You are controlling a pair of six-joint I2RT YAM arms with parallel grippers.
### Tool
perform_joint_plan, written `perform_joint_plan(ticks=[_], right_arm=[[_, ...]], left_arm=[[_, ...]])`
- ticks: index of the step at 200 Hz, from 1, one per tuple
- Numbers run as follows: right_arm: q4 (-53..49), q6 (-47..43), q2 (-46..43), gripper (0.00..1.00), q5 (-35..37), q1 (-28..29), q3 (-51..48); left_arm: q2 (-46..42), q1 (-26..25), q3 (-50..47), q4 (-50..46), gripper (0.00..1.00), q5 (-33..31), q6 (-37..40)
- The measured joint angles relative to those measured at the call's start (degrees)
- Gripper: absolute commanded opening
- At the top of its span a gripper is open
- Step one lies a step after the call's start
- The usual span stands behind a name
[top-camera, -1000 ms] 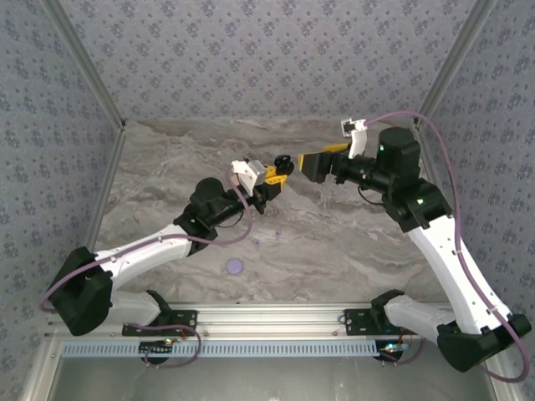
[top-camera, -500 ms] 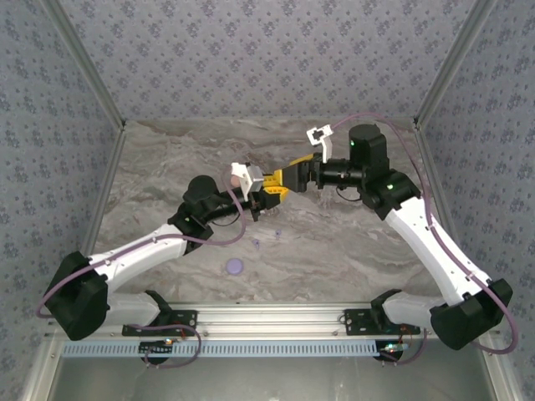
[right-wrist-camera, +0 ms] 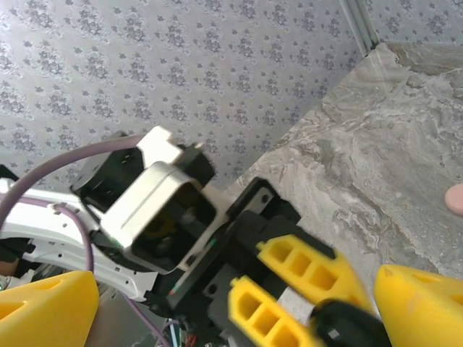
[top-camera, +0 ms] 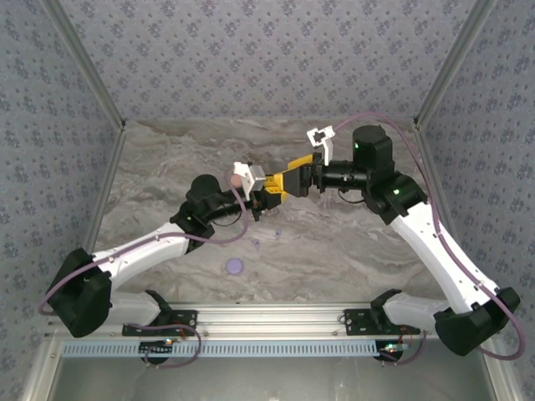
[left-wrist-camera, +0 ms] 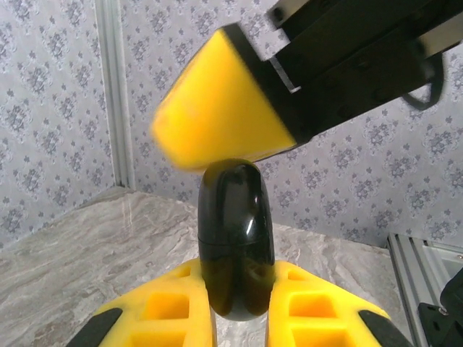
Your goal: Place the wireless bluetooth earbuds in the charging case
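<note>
One black case (left-wrist-camera: 235, 217) clamped in left tool (left-wrist-camera: 237, 285); right tool (right-wrist-camera: 228, 289) spread open.

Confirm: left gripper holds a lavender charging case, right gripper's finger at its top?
Not lavender. The left wrist view shows the charging case is glossy black. The rest stands: the left gripper holds it between its yellow fingers, with a finger of the right gripper at its top.
</note>
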Motion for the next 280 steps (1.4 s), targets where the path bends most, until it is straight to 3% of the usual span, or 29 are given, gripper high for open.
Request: perform_joint_plan(ticks=[37, 75, 138, 183, 237, 280], right_arm=[[-3.2, -1.6, -1.4, 1.0, 2.8, 0.5, 0.0], [-7.1, -4.1, -3.1, 1.0, 12.8, 0.5, -0.1], [-3.4, -4.4, -17.3, 1.0, 24.7, -4.4, -9.8], [1.6, 0.2, -19.5, 1.0, 24.3, -8.1, -16.0], [3.2, 3.8, -15.9, 1.0, 21.4, -8.3, -17.2], [3.2, 4.2, -15.9, 1.0, 21.4, -8.2, -18.0]], left_arm=[[0.5, 0.9, 0.0, -0.5, 0.0, -0.9, -1.0], [0.5, 3.1, 0.0, -3.7, 0.0, -1.5, -3.0], [0.3, 15.1, -4.0, -16.0, 0.0, -3.0, -9.9], [5.5, 22.3, -5.7, -24.8, 0.0, -2.1, -13.8], [17.7, 24.5, -2.8, -31.7, 0.0, 0.1, -14.3], [22.6, 26.0, 0.0, -32.4, 0.26, 0.5, -14.4]])
